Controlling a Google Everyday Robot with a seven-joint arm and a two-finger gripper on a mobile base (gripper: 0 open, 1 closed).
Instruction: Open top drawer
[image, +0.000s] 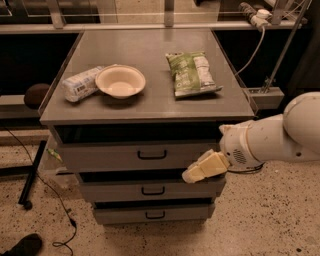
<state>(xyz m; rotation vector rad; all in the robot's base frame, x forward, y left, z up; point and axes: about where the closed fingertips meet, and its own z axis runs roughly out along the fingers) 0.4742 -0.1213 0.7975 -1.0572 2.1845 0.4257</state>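
The top drawer (110, 158) is the uppermost of three grey drawer fronts under the cabinet top, with a small dark pull handle (151, 155) at its middle. A dark gap runs above its front. My gripper (192, 175) is cream-coloured and reaches in from the right on a white arm (280, 137). It sits in front of the drawer's lower right corner, over the gap above the middle drawer (115, 191), to the right of and below the handle. It holds nothing that I can see.
On the cabinet top (150, 50) lie a white bowl (120, 81), a wrapped packet (82, 84) to its left and a green chip bag (192, 74). The bottom drawer (120, 215) is lowest. A cable (45, 190) runs over the speckled floor at left.
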